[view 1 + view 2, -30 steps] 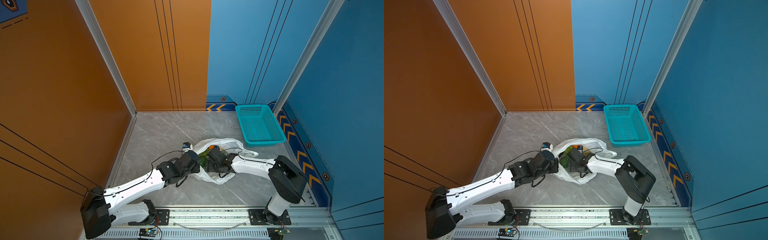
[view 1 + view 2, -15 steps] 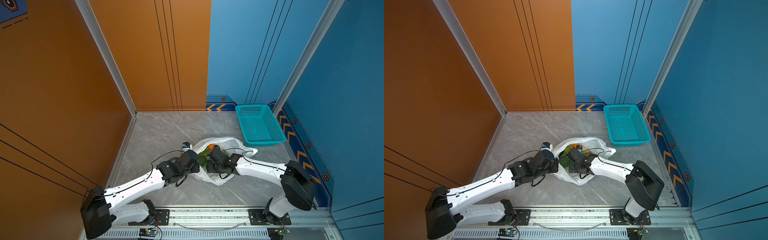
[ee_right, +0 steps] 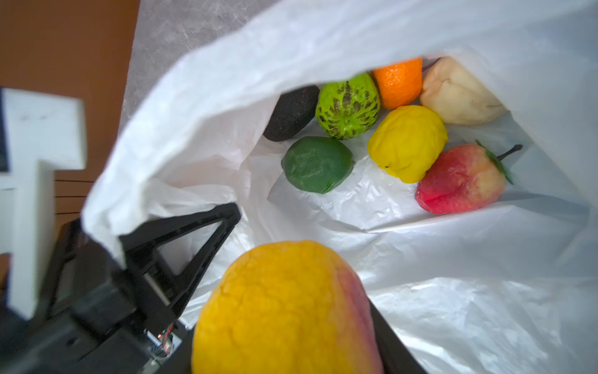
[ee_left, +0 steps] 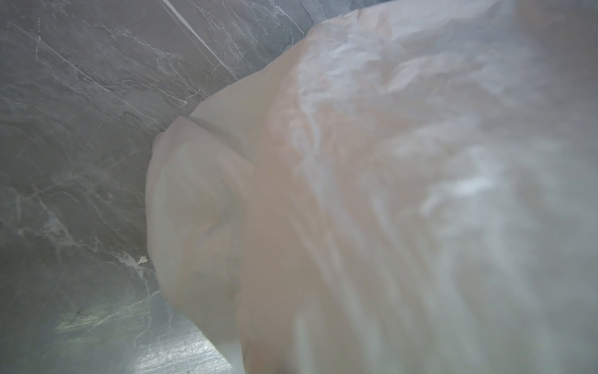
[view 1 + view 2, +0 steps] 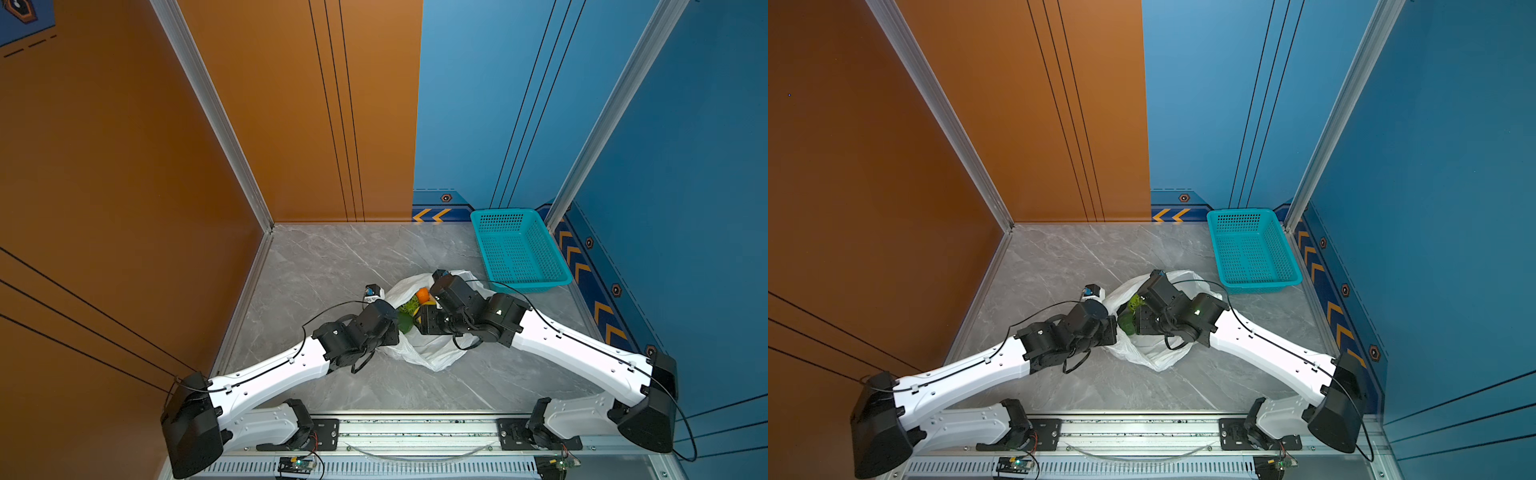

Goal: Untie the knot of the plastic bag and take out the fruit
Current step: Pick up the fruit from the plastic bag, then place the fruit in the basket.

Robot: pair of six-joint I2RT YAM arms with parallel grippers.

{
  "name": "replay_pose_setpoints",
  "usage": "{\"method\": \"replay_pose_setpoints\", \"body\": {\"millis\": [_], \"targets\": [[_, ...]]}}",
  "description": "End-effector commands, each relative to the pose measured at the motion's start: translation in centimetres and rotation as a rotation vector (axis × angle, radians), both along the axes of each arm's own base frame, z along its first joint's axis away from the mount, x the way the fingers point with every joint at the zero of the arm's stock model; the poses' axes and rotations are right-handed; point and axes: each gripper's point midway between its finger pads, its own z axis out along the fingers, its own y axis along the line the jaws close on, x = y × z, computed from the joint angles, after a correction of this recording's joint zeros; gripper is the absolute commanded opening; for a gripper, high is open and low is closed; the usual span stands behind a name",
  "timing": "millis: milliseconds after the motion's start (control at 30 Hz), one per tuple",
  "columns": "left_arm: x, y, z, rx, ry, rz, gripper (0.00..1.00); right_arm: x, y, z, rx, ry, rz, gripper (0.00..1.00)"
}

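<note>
The white plastic bag [image 5: 428, 357] [image 5: 1154, 357] lies open on the grey floor; the knot is out of view. My left gripper [image 5: 395, 332] [image 5: 1113, 328] is shut on the bag's rim, and one of its black fingers [image 3: 194, 233] shows under the plastic. Bag plastic [image 4: 356, 162] fills most of the left wrist view. My right gripper [image 5: 424, 318] [image 3: 291, 340] is above the bag's open mouth, shut on a yellow-orange fruit [image 3: 284, 307]. In the bag [image 3: 420, 307] lie dark green [image 3: 317, 163], bright green [image 3: 348, 107], near-black [image 3: 291, 113], orange [image 3: 399, 84], cream [image 3: 459, 94], yellow [image 3: 407, 142] and red [image 3: 459, 178] fruit.
A teal perforated basket [image 5: 532, 286] [image 5: 1262, 286] stands at the back right, near the blue wall, holding nothing. An orange wall runs along the left. Both arms reach in from the rail at the front.
The right gripper's jaws have closed onto the yellow-orange fruit inside the bag, and the right arm's elbow has swung out to the right. The left arm has stayed put.
</note>
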Motion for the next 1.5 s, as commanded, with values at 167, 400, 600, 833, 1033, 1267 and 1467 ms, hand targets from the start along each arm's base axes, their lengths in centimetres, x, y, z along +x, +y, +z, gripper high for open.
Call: {"method": "replay_pose_setpoints", "body": {"millis": [167, 400, 600, 833, 1033, 1267, 1467], "targets": [[0.7, 0.3, 0.3, 0.011, -0.011, 0.028, 0.00, 1.5, -2.6, 6.6, 0.090, -0.029, 0.010, 0.48], [0.6, 0.2, 0.4, 0.013, -0.012, 0.013, 0.00, 8.9, -8.3, 10.7, 0.124, -0.139, -0.132, 0.48], [0.5, -0.3, 0.9, -0.003, -0.028, -0.004, 0.00, 15.6, -16.0, 9.9, 0.078, -0.173, -0.307, 0.49], [0.7, -0.9, 1.7, -0.023, -0.054, -0.018, 0.00, 22.5, -24.3, 4.1, 0.043, -0.146, -0.533, 0.48], [0.7, -1.2, 2.3, -0.032, -0.074, -0.030, 0.00, 26.5, -28.2, -3.3, -0.019, -0.041, -0.609, 0.48], [0.6, -1.5, 2.8, -0.047, -0.098, -0.039, 0.00, 28.6, -30.3, -10.5, -0.137, 0.064, -0.625, 0.50], [0.4, -1.5, 3.3, -0.058, -0.111, -0.047, 0.00, 28.2, -30.6, -13.0, -0.196, 0.103, -0.613, 0.69]]}}
